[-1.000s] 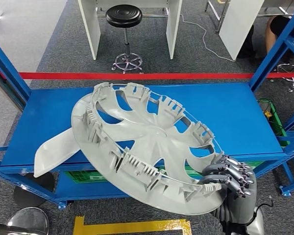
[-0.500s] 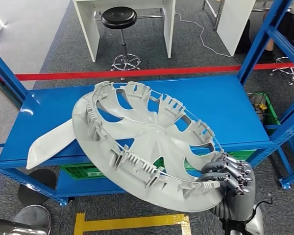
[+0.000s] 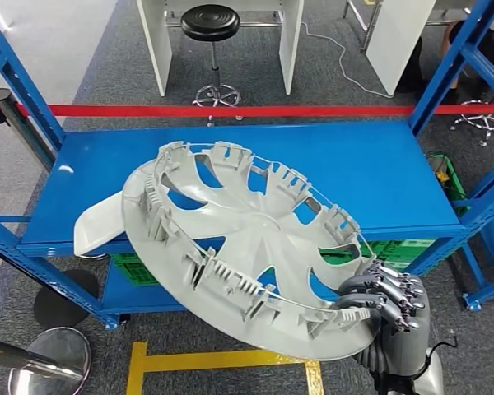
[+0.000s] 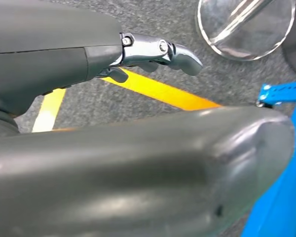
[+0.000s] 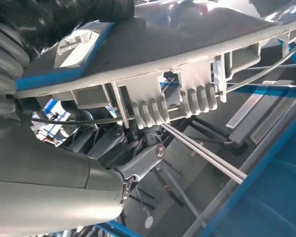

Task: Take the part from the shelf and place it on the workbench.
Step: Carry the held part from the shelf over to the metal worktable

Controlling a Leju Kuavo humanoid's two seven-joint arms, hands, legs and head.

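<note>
While right hand (image 3: 381,300) grips it, grey wheel cover (image 3: 244,239) tilted above blue shelf (image 3: 381,177)

Grey carpet floor (image 3: 76,74) crossed by a red tape line (image 3: 232,110); upper centre, a black round stool (image 3: 212,23) between white desk legs (image 3: 154,45).

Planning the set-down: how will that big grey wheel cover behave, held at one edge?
The wheel cover is thin, spoked plastic, so probably light yet flexible. Since the right hand grips only its rim, it may sag or swing. The rim clips look breakable.
</note>
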